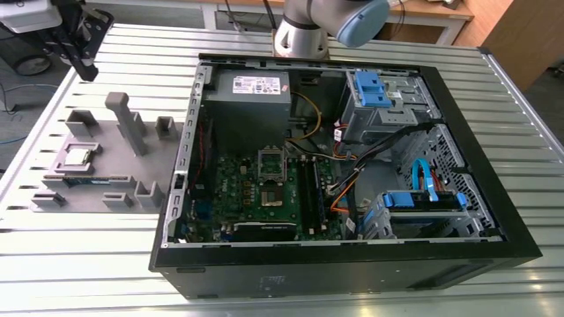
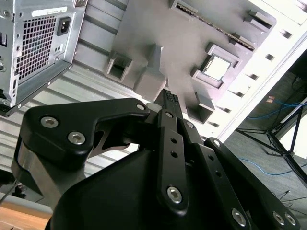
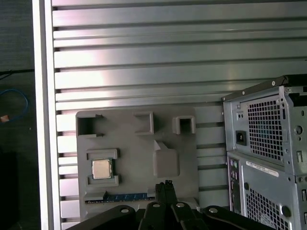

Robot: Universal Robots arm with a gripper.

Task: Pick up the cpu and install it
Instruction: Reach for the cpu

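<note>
The exterior view looks down on the black computer case and, at the exterior view's left, the grey plastic parts tray. The 2 wrist views look past the black gripper onto that tray, nearer.

Qty: 1 cpu, 1 memory stick, 1 grey tray, all beyond 1 pincer; 1 PC case w/ 1 PSU, off to pincer's side.

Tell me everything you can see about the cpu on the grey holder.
The cpu is a small, flat square chip, shiny silver metal top with a thin pale rim. It lies flat in a raised square pocket of the grey parts tray, beside the open computer case. Only the pocket touches it.
</note>
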